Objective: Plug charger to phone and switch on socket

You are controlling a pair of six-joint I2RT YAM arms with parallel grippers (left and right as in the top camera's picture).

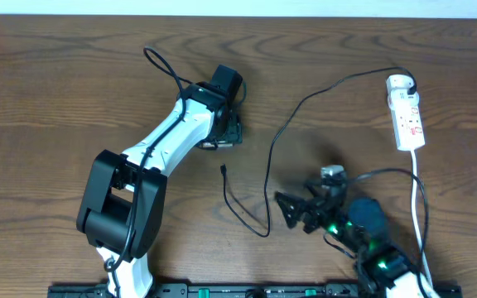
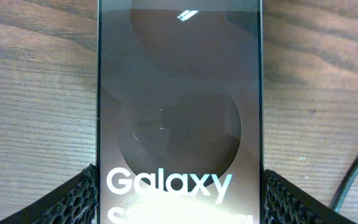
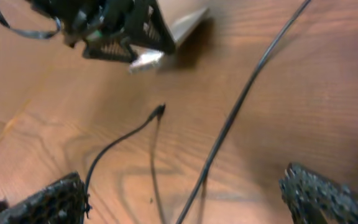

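The phone point(image 2: 179, 93) fills the left wrist view, brown face with white "Galaxy" lettering. My left gripper point(image 2: 179, 202) is shut on its two long edges. In the overhead view the left gripper point(image 1: 226, 128) hides most of the phone. The charger cable point(image 1: 270, 157) runs from the white adapter point(image 1: 399, 83), plugged into the socket point(image 1: 409, 122), down to a loop, and its plug tip point(image 1: 224, 170) lies on the table just below the left gripper. My right gripper point(image 1: 292, 209) is open and empty, right of the loop. In the right wrist view the tip point(image 3: 160, 111) and cable point(image 3: 241, 106) lie ahead of the wide-open jaws point(image 3: 188, 199).
The socket's white cord point(image 1: 421, 207) runs down the right side past my right arm. The left arm's thick black cable point(image 1: 168, 70) arcs over the table at the back. The table is dark wood.
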